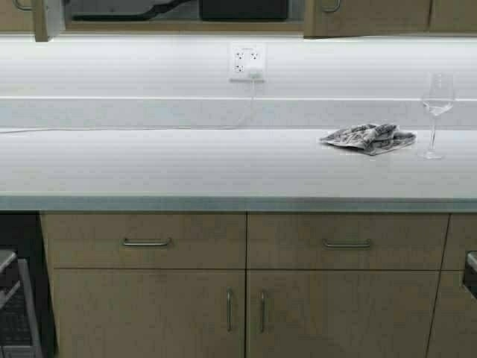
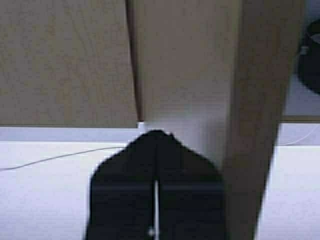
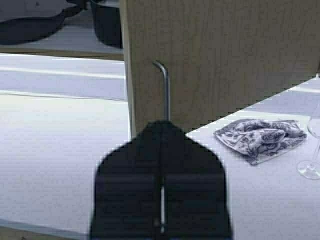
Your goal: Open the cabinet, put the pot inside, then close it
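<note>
The cabinet's two doors stand open at the top of the high view, the left door (image 1: pixel 46 19) edge-on and the right door (image 1: pixel 365 19) partly swung out. The black pot (image 1: pixel 242 7) sits on the shelf inside, and it also shows in the right wrist view as the pot (image 3: pixel 107 26). My right gripper (image 3: pixel 162 124) is shut and empty, short of the steel handle (image 3: pixel 165 90) of the right door (image 3: pixel 225 55). My left gripper (image 2: pixel 156 133) is shut, its tips short of the left door (image 2: pixel 185 65). Parts of both arms show at the side edges of the high view.
A dark pan (image 3: pixel 30 27) lies on the shelf beside the pot. On the white counter (image 1: pixel 186 164) lie a patterned cloth (image 1: pixel 369 138) and a wine glass (image 1: pixel 436 104) at the right. A wall outlet (image 1: pixel 247 62) has a cable running left. Base cabinets (image 1: pixel 149 298) stand below.
</note>
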Robot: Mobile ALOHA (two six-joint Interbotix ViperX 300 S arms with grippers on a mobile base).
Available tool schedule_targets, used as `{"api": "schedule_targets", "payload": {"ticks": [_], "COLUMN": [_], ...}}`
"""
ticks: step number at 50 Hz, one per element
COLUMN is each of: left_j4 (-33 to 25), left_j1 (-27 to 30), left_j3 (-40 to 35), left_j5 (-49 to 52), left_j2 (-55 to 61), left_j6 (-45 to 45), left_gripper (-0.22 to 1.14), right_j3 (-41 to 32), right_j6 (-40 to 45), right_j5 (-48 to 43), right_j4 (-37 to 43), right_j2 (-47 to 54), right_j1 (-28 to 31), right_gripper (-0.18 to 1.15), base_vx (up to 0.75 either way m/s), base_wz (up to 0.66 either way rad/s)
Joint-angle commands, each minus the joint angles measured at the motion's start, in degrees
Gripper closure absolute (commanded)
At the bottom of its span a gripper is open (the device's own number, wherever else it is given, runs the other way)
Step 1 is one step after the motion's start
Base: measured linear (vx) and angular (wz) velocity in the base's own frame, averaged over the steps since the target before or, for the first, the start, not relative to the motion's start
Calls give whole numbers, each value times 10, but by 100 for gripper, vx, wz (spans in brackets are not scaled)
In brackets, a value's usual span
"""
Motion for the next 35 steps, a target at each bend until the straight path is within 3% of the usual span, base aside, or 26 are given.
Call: {"api": "schedule_targets", "payload": {"ticks": [1, 16, 26, 35], "left_j4": [-5, 6, 6, 6], "left_j1": [-43, -110, -111, -113], "left_j3": [-32, -40, 56, 127], "left_j5": [-9, -23, -50, -71], "left_j2": [3, 0, -71, -105], "left_j6": [3, 4, 2, 2], "left_gripper": [88, 88, 88, 88], "right_j3": [-9, -22, -25, -95], "right_j6": [-3, -3, -3, -4], "right_j5": [-4, -8, -8, -11], "right_j4": [-4, -5, -19, -18], "right_j2": [4, 32, 27, 79], "right_j1": [2, 2, 0, -11], "right_gripper": [90, 90, 90, 90], "base_vx": [8, 5, 3, 4], "base_wz": [-3, 4, 4, 5]}}
